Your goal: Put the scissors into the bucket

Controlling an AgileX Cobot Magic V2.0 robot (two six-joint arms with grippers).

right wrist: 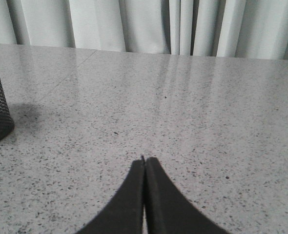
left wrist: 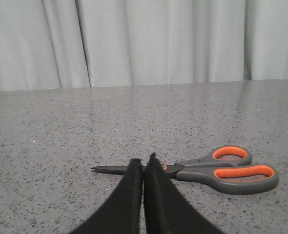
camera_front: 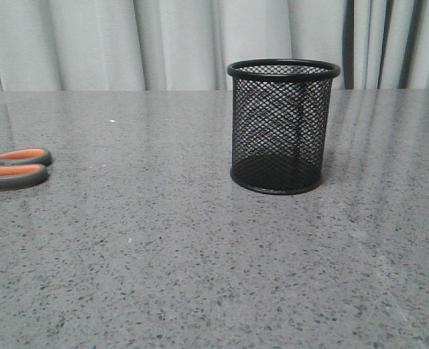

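2 end effectors (left wrist: 143, 163) (right wrist: 144, 159) closed, empty

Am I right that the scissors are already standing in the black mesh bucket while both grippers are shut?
Not quite. The scissors lie flat on the table, left of the bucket, which looks empty in the front view. The left gripper and right gripper are indeed shut.
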